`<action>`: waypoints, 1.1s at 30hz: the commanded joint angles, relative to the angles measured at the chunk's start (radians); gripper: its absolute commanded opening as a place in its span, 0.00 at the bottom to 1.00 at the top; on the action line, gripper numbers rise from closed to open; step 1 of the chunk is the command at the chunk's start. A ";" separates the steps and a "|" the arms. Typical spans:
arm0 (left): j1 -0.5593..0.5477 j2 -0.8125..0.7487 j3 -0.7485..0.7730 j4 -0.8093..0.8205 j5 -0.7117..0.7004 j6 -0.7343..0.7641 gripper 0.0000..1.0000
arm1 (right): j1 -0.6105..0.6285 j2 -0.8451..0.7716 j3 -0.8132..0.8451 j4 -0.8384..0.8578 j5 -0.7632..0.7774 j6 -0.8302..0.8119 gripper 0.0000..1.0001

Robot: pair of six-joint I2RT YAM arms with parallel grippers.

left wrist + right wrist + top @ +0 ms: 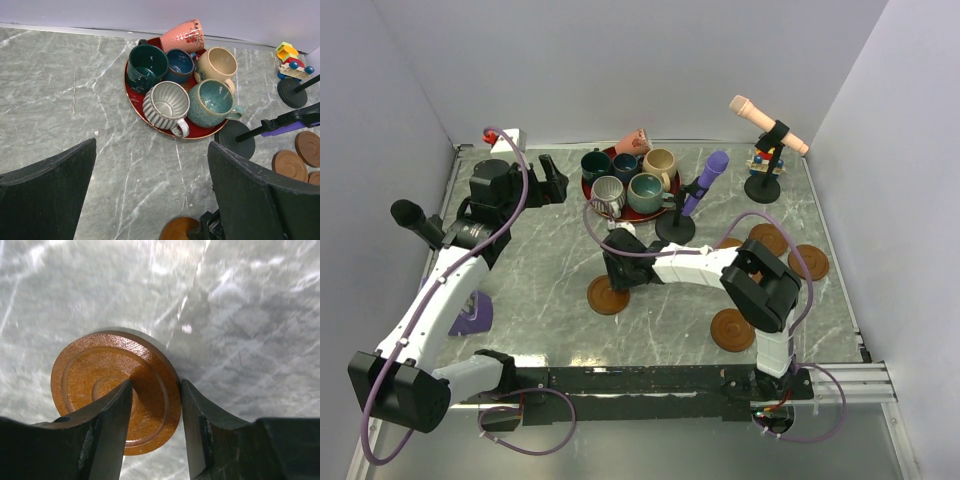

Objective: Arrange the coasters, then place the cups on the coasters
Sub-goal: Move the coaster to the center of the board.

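**You:** Where's my biggest risk?

**Spotter:** The plate (137, 107), straight ahead of your left gripper (152, 145). Its fingers are spread wide with nothing between them. All six cups (167, 102) are crammed on that plate, the pink one tipped against the rest. If you reach in carelessly, a finger could knock a neighbouring cup or shove the whole plate.

**You:** And on the right?

**Spotter:** The mic (705, 180) stands near the back of your right gripper (155, 385), close to the forearm. Swing that arm wide and you could topple it onto the cups.

**You:** The coaster itself?

**Spotter:** The coaster (85, 375) lies flat on the table (250, 315) under the right fingers (112, 415). One finger is over its middle and the other sits at its rim, so only a slice of the disc is between them. The jaws are part-way apart and I see nothing clamped. I can't tell from this angle whether the tips touch the wood. Close like that and I'd expect the disc to skid sideways or tip up on edge instead of lifting. If it pops free it may slide out of line.

**You:** The rest of them?

**Spotter:** The other coasters (768, 238) lie well behind those fingers, near the elbow. A careless sweep back could scatter them.
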 commanded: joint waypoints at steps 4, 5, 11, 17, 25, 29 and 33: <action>-0.002 -0.004 0.003 0.038 0.009 -0.005 0.97 | 0.005 0.075 0.074 0.043 0.163 0.016 0.47; -0.002 -0.002 0.003 0.038 0.006 -0.004 0.97 | 0.004 0.083 0.082 0.038 0.169 0.013 0.47; -0.002 -0.005 0.005 0.038 0.003 -0.004 0.97 | -0.021 0.118 0.126 0.044 0.197 0.009 0.47; -0.002 -0.007 0.002 0.038 0.003 -0.002 0.97 | -0.042 0.139 0.172 0.052 0.218 -0.018 0.47; -0.001 -0.010 0.000 0.038 0.003 0.001 0.96 | -0.047 0.118 0.170 0.072 0.198 -0.033 0.48; -0.002 -0.007 0.000 0.040 0.005 -0.001 0.97 | -0.049 0.069 0.168 0.093 0.160 -0.065 0.51; -0.002 -0.007 0.002 0.042 0.011 0.008 0.97 | -0.052 0.038 0.185 0.100 0.096 -0.094 0.54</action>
